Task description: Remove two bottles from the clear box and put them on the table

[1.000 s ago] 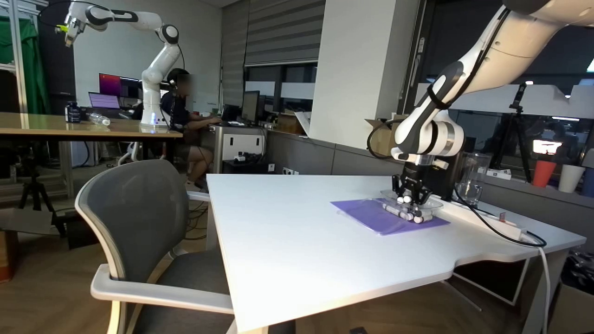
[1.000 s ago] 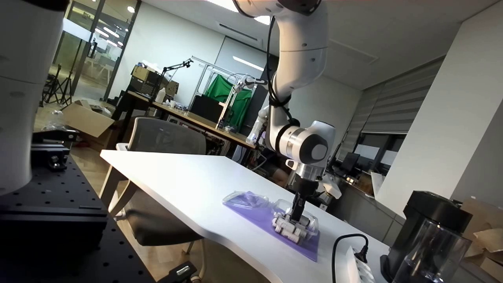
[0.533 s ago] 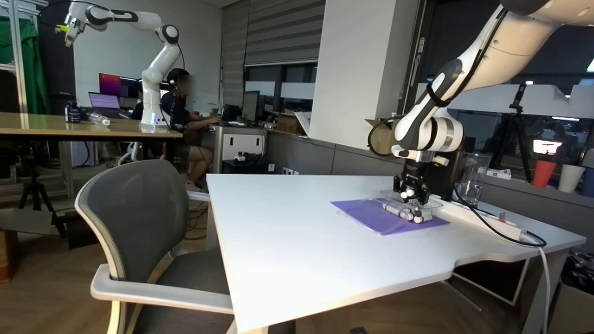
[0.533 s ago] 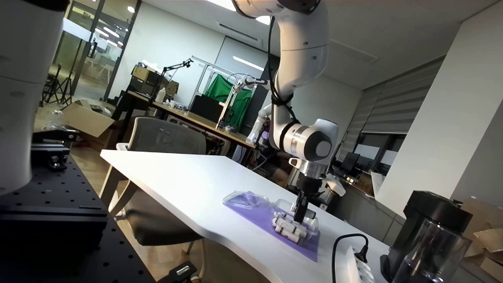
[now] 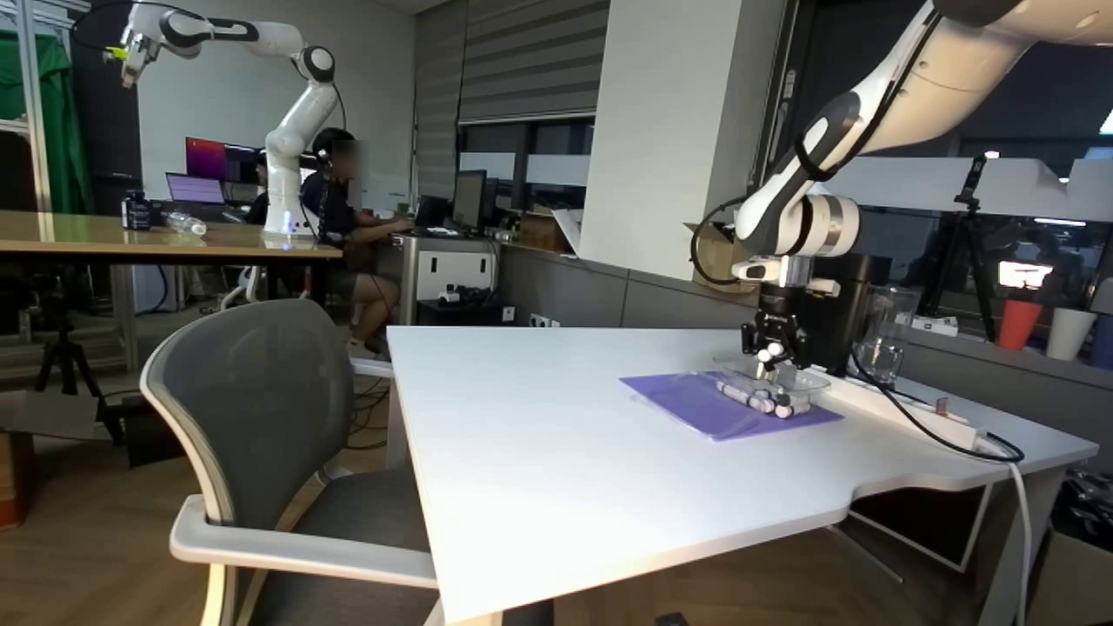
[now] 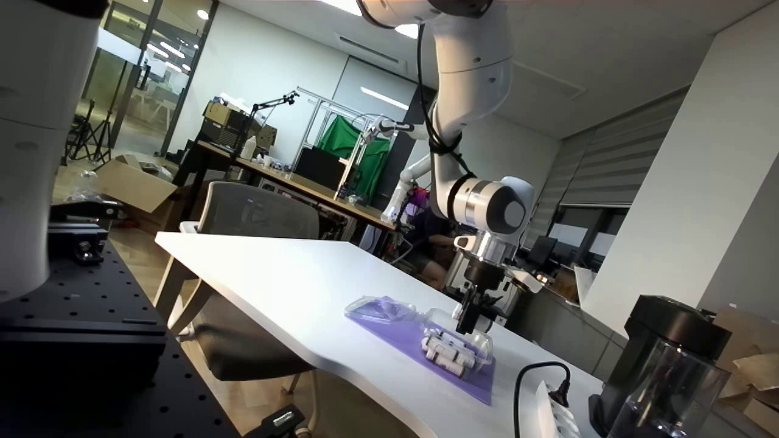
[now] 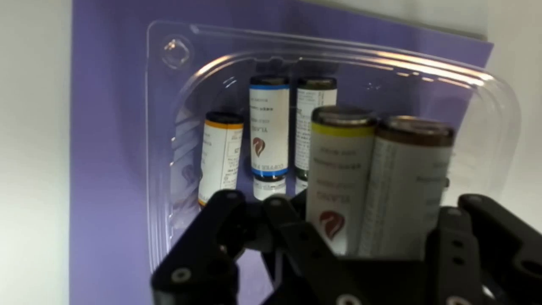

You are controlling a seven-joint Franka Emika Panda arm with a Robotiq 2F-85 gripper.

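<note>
My gripper (image 5: 776, 337) is shut on two bottles side by side, just above the clear box (image 5: 810, 382). In the wrist view, the fingers (image 7: 372, 212) clasp a yellow-banded bottle (image 7: 338, 169) and a brown-banded bottle (image 7: 408, 182). Below them, the clear box (image 7: 159, 127) holds an orange-banded bottle (image 7: 221, 156), a blue-banded bottle (image 7: 269, 127) and a dark-ended bottle (image 7: 315, 120), all lying down. The held bottles and fingers hide the box's lower right part. The gripper also shows over the box in an exterior view (image 6: 470, 319). The white table (image 5: 539, 452) carries everything.
A purple mat (image 5: 669, 400) lies under the box. A clear plastic lid (image 6: 380, 309) lies on the mat beside it. A white power strip (image 5: 904, 413) with a black cable and a tall black machine (image 6: 669, 340) stand close by. A chair (image 5: 252, 400) stands at the table's edge.
My gripper has risen from inside the box with the two bottles in it. The box and its other bottles have stayed in place.
</note>
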